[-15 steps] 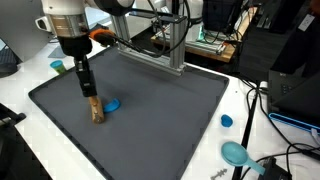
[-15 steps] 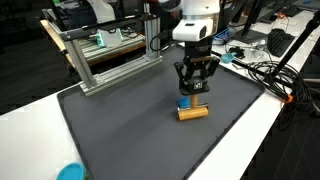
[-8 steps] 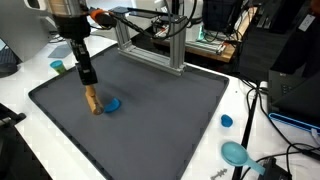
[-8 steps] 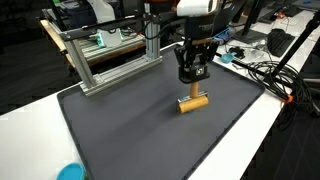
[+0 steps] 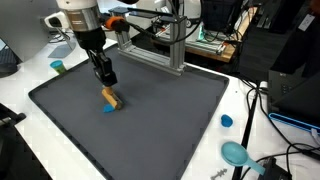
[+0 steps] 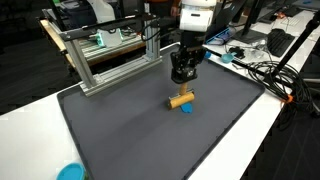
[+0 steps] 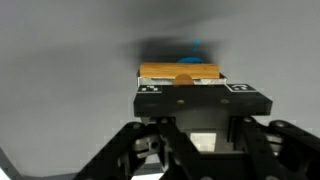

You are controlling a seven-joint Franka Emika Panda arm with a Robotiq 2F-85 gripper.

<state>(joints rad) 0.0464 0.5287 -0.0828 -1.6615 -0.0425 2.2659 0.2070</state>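
Grey mat [image 5: 180,110] covers most of the white surface [image 5: 245,100]. An aluminium frame [image 5: 150,45] stands at the mat's far edge, behind the arm. Off the mat there is a small blue cap [image 5: 227,121], a teal round scoop [image 5: 236,153], a small green cup [image 5: 58,66] and cables [image 5: 262,110] along one side. None of these is near the grip, and nothing stands between the arm and the mat.

The end effector [image 5: 106,86] is clamped on a wooden roller [image 5: 110,97] over the middle of the mat. The roller is short, tan and plain, and tilted in an exterior view [image 6: 180,98]. In the wrist view it lies crosswise between the fingers [image 7: 180,72]. A blue disc [image 5: 108,107] lies on the mat just under it; I cannot tell whether they touch.
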